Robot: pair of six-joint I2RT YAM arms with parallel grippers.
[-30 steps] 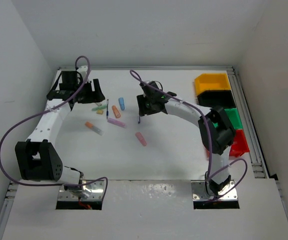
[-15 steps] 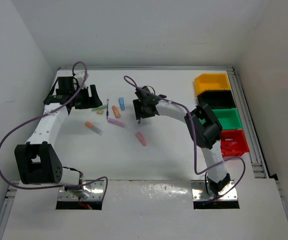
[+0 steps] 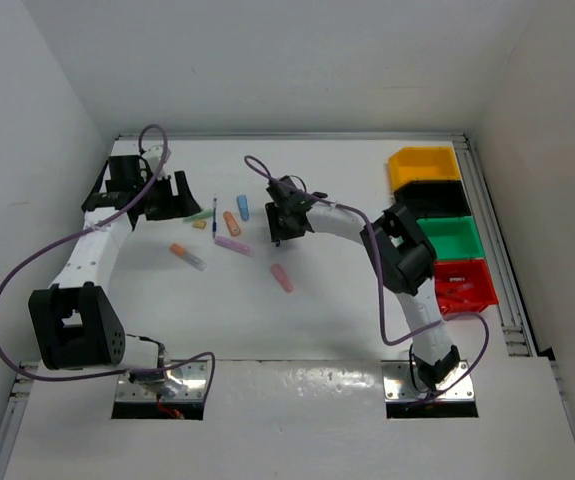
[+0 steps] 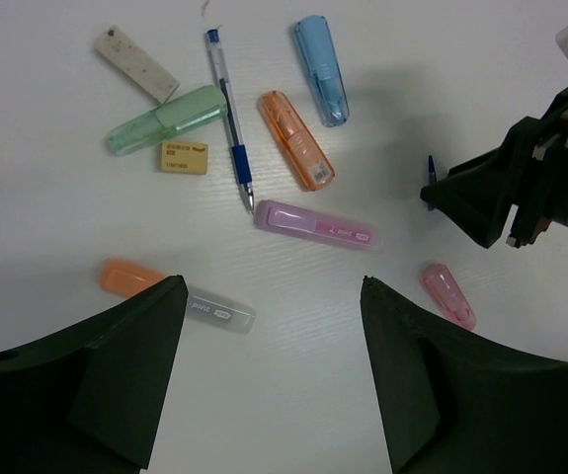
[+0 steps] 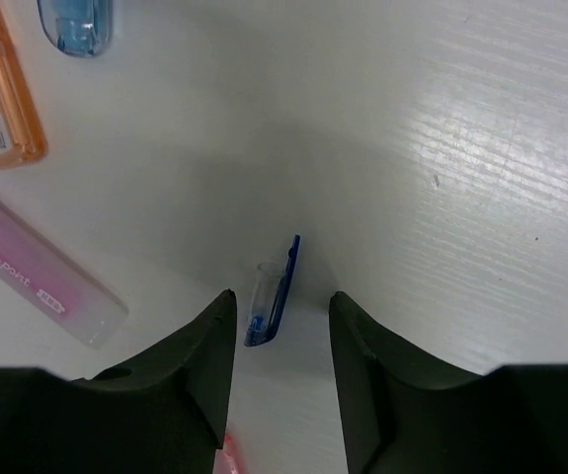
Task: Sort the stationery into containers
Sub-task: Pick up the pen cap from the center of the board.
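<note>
Between the right fingers point(image 5: 190, 385), parted and not gripping, lies the blue pen cap point(image 5: 272, 294).

Here is a white table point(image 3: 337, 310), matte, and up close its surface shows a fine wood-like grain. Plain white walls box it in on three sides: the back wall point(image 3: 287, 60) rises straight behind, the left wall point(image 3: 17, 150) and the right wall point(image 3: 557, 150) angle in at the edges. A pale metal rail point(image 3: 504, 270) runs down the table's right side and another one point(image 3: 297, 135) along the far edge. At the near edge sits a white board point(image 3: 297, 420) with two rectangular cut-outs, and a shiny metal plate point(image 3: 192, 378) glints in the left one. The light is soft and even and the shadows are faint and blurred.
</note>
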